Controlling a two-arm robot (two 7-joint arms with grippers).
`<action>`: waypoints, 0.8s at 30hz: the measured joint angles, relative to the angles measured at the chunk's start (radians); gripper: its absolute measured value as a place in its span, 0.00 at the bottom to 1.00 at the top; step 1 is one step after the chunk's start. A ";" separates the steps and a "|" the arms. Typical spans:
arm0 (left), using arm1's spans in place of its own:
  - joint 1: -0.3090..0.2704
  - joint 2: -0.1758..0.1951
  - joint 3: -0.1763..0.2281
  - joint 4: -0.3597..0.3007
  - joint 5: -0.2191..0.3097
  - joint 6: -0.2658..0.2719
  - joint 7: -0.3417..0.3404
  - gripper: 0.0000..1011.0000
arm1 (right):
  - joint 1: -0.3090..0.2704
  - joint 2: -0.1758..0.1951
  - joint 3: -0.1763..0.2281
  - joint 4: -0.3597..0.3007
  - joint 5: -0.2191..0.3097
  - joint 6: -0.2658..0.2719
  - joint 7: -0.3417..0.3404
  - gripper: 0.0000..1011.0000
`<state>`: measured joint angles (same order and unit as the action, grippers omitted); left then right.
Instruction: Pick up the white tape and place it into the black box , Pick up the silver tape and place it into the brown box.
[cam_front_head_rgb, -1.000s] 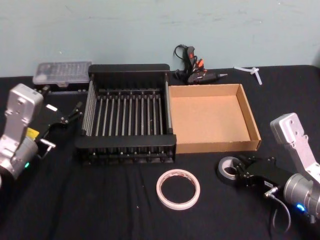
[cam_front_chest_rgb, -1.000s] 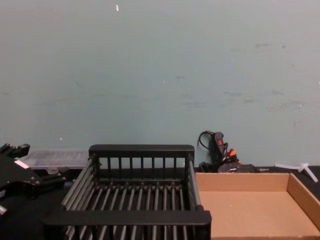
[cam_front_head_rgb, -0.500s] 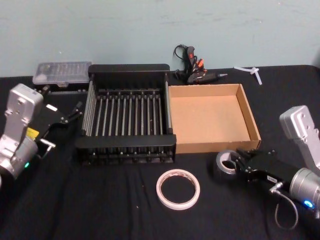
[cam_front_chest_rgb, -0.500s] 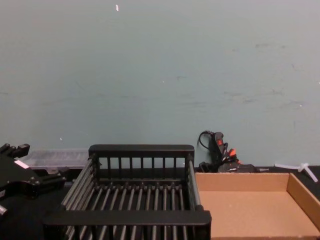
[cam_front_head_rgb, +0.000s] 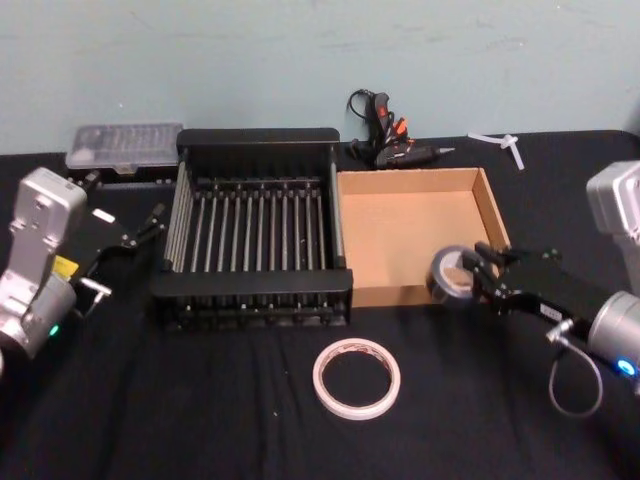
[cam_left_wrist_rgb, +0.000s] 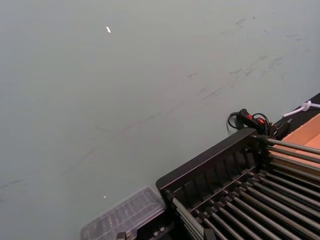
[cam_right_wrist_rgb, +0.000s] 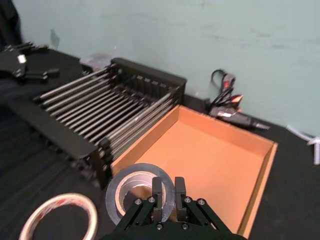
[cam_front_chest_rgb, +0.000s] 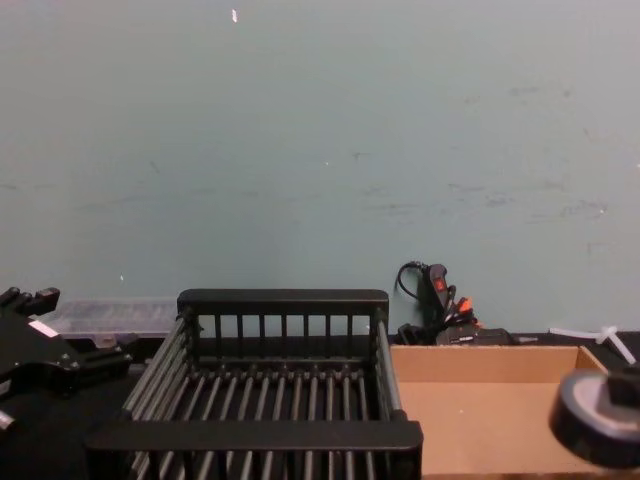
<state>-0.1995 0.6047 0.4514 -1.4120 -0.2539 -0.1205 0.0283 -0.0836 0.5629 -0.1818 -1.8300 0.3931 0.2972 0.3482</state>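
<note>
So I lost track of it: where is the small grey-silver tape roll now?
The small grey-silver tape roll is held in the right tool, off the table, over the near right corner of the shallow tan cardboard tray.

Silver tape (cam_front_head_rgb: 452, 275): small thick grey roll, pale core, tilted, held up off the table at the brown box's near right corner. White tape (cam_front_head_rgb: 355, 377): wide thin ring, flat on the table in front of both boxes. Black box (cam_front_head_rgb: 255, 148): slatted crate, touching the brown box (cam_front_head_rgb: 498, 215), a shallow cardboard tray.
</note>
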 joint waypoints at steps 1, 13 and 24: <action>0.000 0.000 0.000 0.000 0.000 0.000 0.000 0.99 | 0.012 -0.004 -0.002 0.004 -0.001 -0.001 -0.010 0.15; 0.000 0.000 0.000 0.000 0.000 0.000 0.000 0.99 | 0.136 -0.050 -0.032 0.085 -0.041 0.001 -0.055 0.15; 0.000 0.000 0.000 0.000 0.000 0.000 0.000 0.99 | 0.288 -0.119 -0.088 0.240 -0.105 0.008 -0.063 0.15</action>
<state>-0.1995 0.6047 0.4514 -1.4120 -0.2539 -0.1205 0.0283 0.2048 0.4438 -0.2698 -1.5896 0.2884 0.3049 0.2848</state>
